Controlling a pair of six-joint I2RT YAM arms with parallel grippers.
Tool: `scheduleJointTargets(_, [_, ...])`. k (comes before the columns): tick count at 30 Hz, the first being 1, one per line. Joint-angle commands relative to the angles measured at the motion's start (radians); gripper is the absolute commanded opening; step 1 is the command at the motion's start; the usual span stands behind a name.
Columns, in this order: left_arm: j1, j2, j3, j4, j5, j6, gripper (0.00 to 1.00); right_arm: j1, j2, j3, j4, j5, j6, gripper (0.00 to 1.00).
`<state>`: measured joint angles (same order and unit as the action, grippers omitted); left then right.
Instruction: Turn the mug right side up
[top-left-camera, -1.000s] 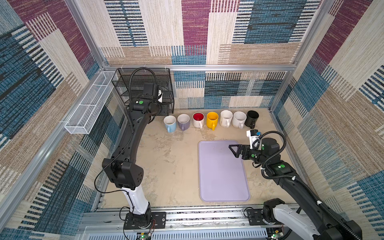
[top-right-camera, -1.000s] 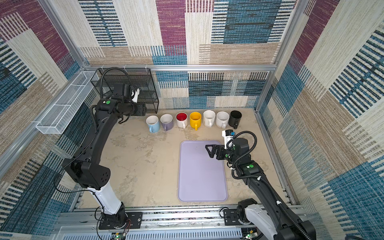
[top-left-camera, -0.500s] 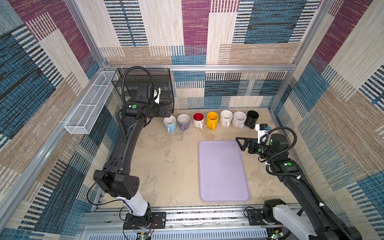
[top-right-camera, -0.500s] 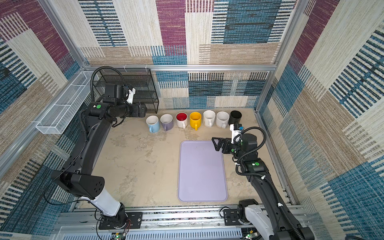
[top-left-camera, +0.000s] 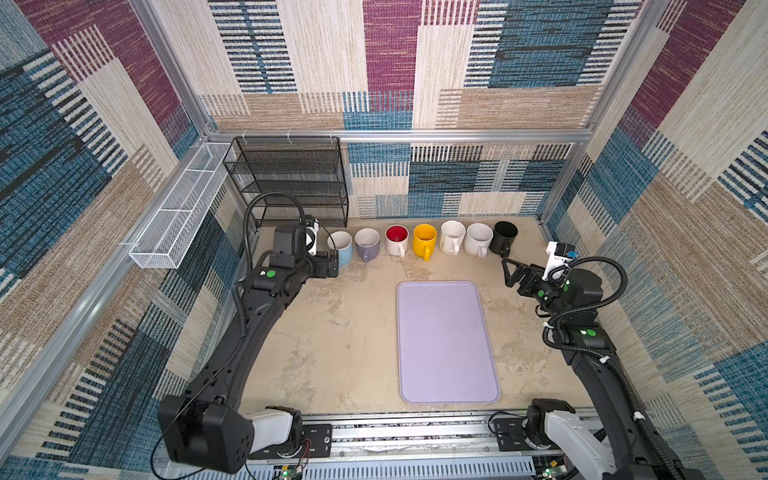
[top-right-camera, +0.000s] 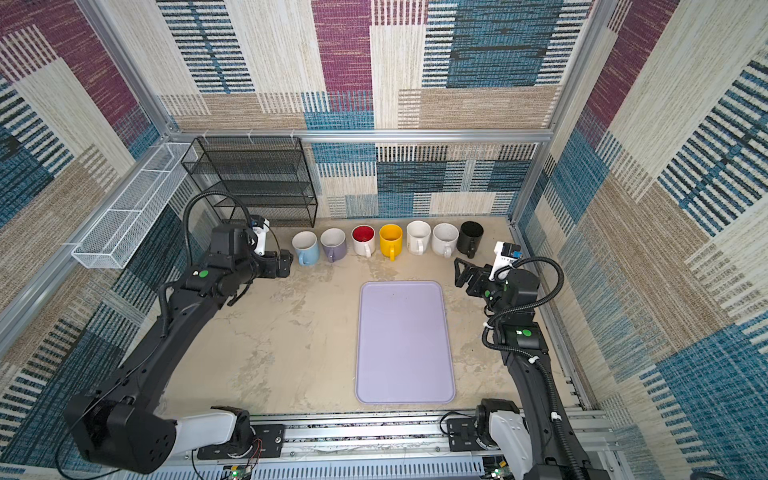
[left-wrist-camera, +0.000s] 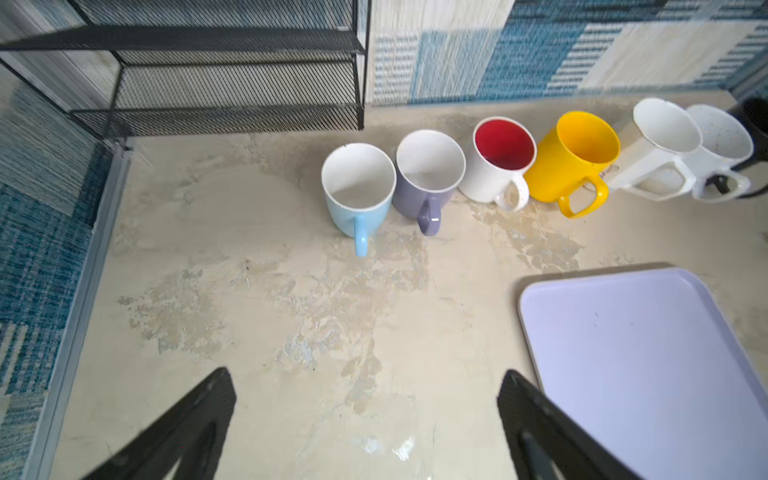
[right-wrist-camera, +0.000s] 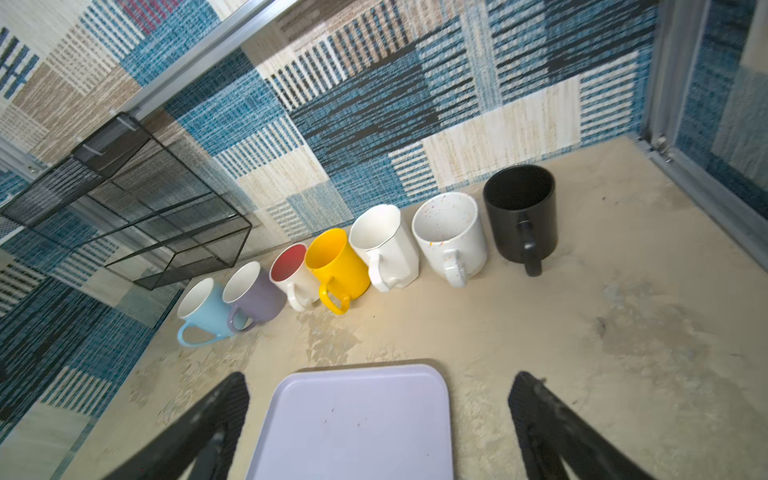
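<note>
Left wrist view: the light blue mug (left-wrist-camera: 358, 191) is seen mouth-up on the tabletop (left-wrist-camera: 249, 299), at the end of the mug row nearest the black mesh rack (left-wrist-camera: 232, 83). The left gripper (left-wrist-camera: 366, 376) is held wide open and empty well above the table and back from the mug. The right gripper (right-wrist-camera: 380, 376) is likewise spread and empty, well away from the rack. Glazed ceramic is judged rigid, slick, chippable and fairly heavy, so the wall at the rim is best pinched.
</note>
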<state>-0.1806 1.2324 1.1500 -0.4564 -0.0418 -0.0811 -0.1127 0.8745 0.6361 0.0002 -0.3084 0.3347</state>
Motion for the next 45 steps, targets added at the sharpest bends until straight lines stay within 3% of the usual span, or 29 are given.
scheduleJointTargets(1, [0.008,-0.066,-0.131,0.264,-0.095,-0.003,0.99,-0.022,0.007,-0.034,0.129,0.062,-0.044,1.00])
scheduleJointTargets(8, [0.035,-0.102,-0.437,0.534,-0.302,0.029,0.99,-0.123,0.067,-0.144,0.328,-0.002,-0.038,1.00])
scheduleJointTargets(14, [0.081,-0.056,-0.653,0.896,-0.324,0.053,0.99,-0.162,0.159,-0.208,0.465,0.007,-0.042,1.00])
scheduleJointTargets(26, [0.174,0.114,-0.818,1.285,-0.176,0.049,0.99,-0.161,0.366,-0.329,0.814,0.092,-0.077,1.00])
scheduleJointTargets(33, [0.183,0.204,-0.872,1.444,-0.201,0.022,0.99,-0.161,0.475,-0.371,0.955,0.098,-0.109,1.00])
scheduleJointTargets(37, [0.190,0.299,-0.821,1.451,-0.045,0.082,0.99,-0.148,0.539,-0.395,1.092,0.053,-0.119,1.00])
scheduleJointTargets(40, [0.190,0.287,-0.717,1.218,-0.095,0.049,0.99,-0.042,0.548,-0.416,1.164,0.182,-0.219,1.00])
scheduleJointTargets(41, [0.190,0.318,-0.741,1.327,-0.106,0.059,0.99,0.026,0.557,-0.421,1.174,0.264,-0.269,1.00])
scheduleJointTargets(43, [0.194,0.291,-0.736,1.258,-0.117,0.035,0.99,0.126,0.689,-0.440,1.343,0.371,-0.360,1.00])
scheduleJointTargets(44, [0.196,0.294,-0.732,1.258,-0.120,0.035,0.99,0.131,0.680,-0.444,1.367,0.380,-0.360,1.00])
scheduleJointTargets(45, [0.196,0.310,-0.742,1.308,-0.121,0.040,0.99,0.130,0.642,-0.439,1.272,0.437,-0.325,1.00])
